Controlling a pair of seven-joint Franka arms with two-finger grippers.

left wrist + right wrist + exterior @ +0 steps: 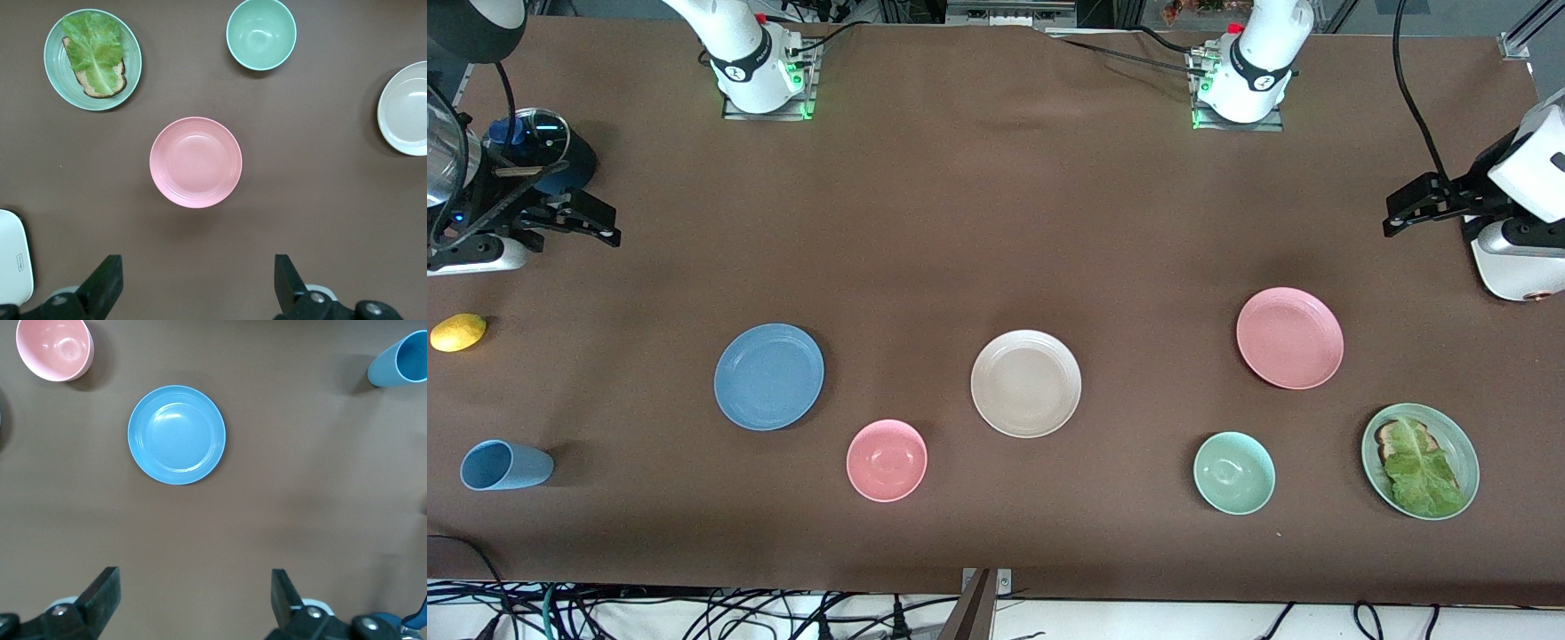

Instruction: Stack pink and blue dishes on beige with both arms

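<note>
The left gripper (1400, 213) is at the right edge of the front view, in the upper half, high over the bare table (996, 222) at the left arm's end. Its 2 fingers (107, 280) stand wide apart and hold nothing. The right gripper (596, 222) is at the left edge of the same view, also in the upper half, over the right arm's end of the table, and its fingers (100, 593) are wide apart and empty too.

In the left wrist view the pink plate (195, 162) lies flat in the middle of the frame. In the front view it is at the middle right (1289, 338). The blue plate (177, 435) sits in the upper middle of the right wrist view; in the front view it is left of centre (769, 376). The beige plate (1025, 383) is just below the centre of the front view, between these 2 plates and apart from both.

Lower in the front view are a pink bowl (887, 460) and a green bowl (1234, 473). A green plate with lettuce and toast (1458, 440) is at the lower right. A blue cup (505, 465) lies on its side at the lower left, and a lemon (458, 332) is above it.
</note>
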